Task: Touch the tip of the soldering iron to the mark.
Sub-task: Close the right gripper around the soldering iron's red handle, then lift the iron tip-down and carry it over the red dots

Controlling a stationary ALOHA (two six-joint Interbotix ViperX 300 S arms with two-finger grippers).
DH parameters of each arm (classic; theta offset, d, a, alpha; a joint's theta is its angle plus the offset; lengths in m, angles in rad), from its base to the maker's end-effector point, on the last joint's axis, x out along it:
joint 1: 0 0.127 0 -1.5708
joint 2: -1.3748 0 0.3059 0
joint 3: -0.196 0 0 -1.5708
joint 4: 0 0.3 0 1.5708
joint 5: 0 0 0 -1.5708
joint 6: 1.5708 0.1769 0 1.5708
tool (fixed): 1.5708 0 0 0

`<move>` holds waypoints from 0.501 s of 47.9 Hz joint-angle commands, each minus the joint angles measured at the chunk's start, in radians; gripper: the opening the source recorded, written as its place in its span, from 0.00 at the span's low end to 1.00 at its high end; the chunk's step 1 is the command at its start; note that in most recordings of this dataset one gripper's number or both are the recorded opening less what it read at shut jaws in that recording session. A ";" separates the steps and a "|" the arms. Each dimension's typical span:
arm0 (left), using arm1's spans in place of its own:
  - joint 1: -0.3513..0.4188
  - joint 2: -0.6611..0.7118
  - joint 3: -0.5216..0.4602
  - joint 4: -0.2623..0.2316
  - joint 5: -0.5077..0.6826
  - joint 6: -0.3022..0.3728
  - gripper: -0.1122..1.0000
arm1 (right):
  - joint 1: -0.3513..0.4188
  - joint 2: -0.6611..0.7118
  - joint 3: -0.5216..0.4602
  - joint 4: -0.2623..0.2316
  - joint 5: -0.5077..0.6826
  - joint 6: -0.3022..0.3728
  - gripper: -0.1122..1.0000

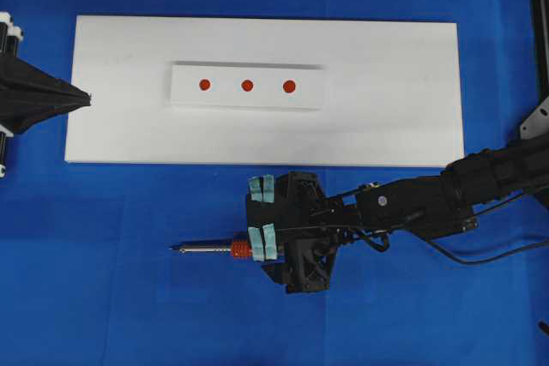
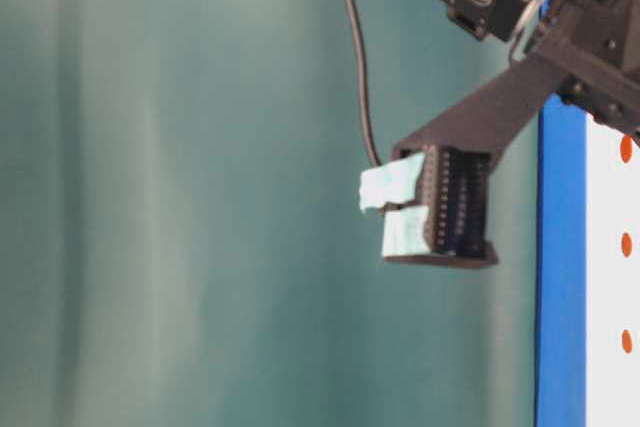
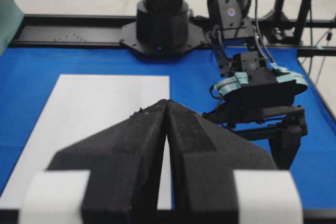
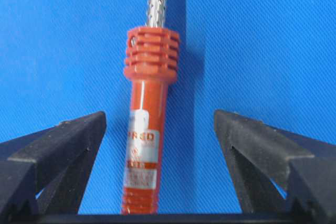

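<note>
Soldering iron (image 4: pixel 145 129) lies on the blue surface (image 1: pixel 103 297), between my right gripper's (image 1: pixel 262 216) spread, empty fingers. I'm at the pickup step: next close on the handle, lift, carry the tip to a red mark (image 1: pixel 247 86).

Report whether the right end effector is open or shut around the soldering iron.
Open. The right end effector has its fingers spread on both sides of the soldering iron, with blue cloth visible in both gaps.

Overhead camera looked straight down on the tabletop (image 1: pixel 129 297); the right wrist view sat close above the soldering iron (image 4: pixel 147 129), shared with overhead.
</note>
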 commanded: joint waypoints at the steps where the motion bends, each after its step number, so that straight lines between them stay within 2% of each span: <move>1: -0.002 0.005 -0.011 0.002 -0.006 0.000 0.10 | 0.002 -0.014 -0.020 0.002 -0.025 0.000 0.87; 6: -0.002 0.005 -0.011 0.002 -0.006 0.000 0.10 | 0.003 -0.014 -0.017 0.002 -0.032 0.000 0.81; 9: -0.002 0.003 -0.011 0.002 -0.006 0.000 0.10 | 0.002 -0.014 -0.017 0.000 -0.032 0.000 0.73; 19: -0.002 0.003 -0.011 0.002 -0.006 0.000 0.10 | 0.000 -0.014 -0.011 -0.002 -0.063 0.000 0.22; 21: -0.002 0.005 -0.011 0.002 -0.006 0.000 0.10 | 0.002 -0.014 -0.008 -0.002 -0.080 0.000 0.16; 24: -0.002 0.003 -0.011 0.000 -0.006 -0.002 0.10 | 0.000 -0.014 0.000 -0.002 -0.110 0.000 0.16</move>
